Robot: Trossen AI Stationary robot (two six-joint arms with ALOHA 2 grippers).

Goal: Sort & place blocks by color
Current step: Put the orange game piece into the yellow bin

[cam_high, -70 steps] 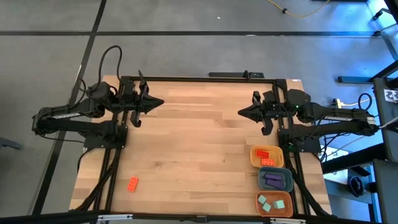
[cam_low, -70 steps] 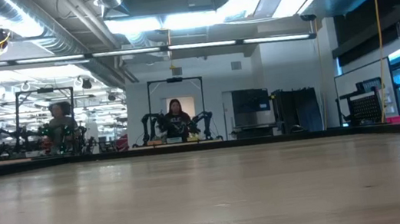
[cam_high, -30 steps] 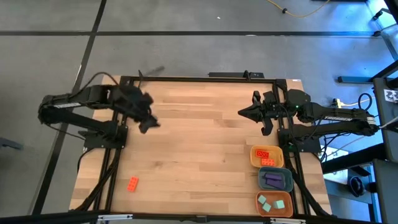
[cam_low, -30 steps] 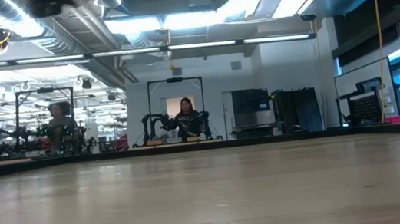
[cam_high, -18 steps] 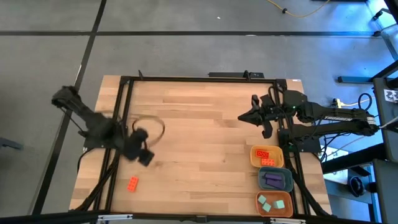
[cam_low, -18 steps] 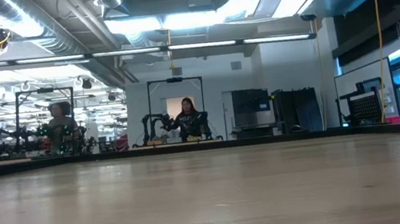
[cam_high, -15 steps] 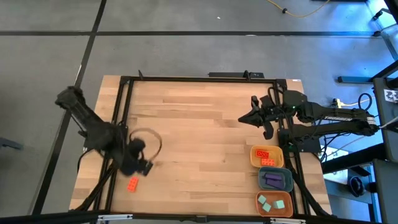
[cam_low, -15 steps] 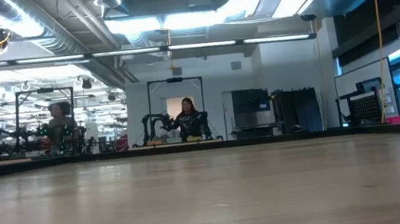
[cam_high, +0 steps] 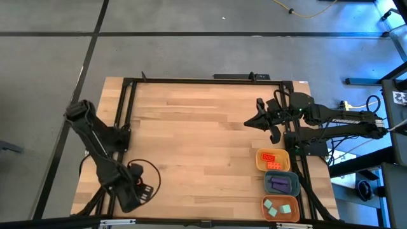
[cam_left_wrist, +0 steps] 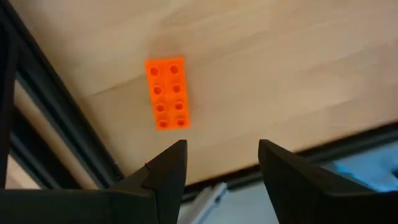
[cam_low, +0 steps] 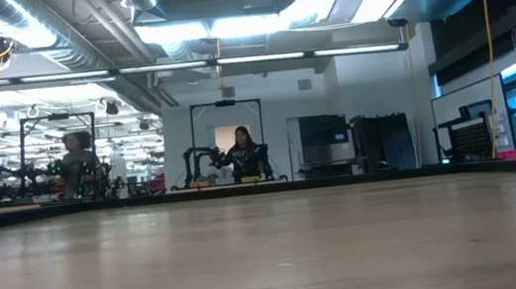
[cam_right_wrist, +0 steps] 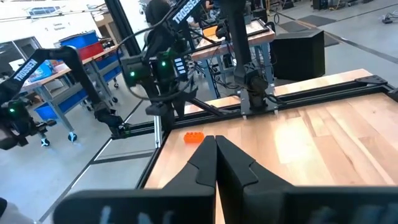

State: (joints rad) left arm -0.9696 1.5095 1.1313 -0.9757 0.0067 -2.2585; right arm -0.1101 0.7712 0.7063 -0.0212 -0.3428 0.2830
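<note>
The left hand hangs over the near left corner of the counter, its two dark fingers spread apart with nothing between them. Just ahead of the fingertips in the left wrist view lies an orange-red block, a short studded bar flat on the wood and clear of both fingers. From above the arm covers that block, so how high the hand sits over it is hard to judge.

The right hand waits near the far right side of the counter, fingers pressed together and holding nothing.

Along the near right edge stand three trays in a row. The orange tray holds orange-red blocks, the blue-grey tray holds purple blocks, and the nearest tray holds teal-green blocks.
</note>
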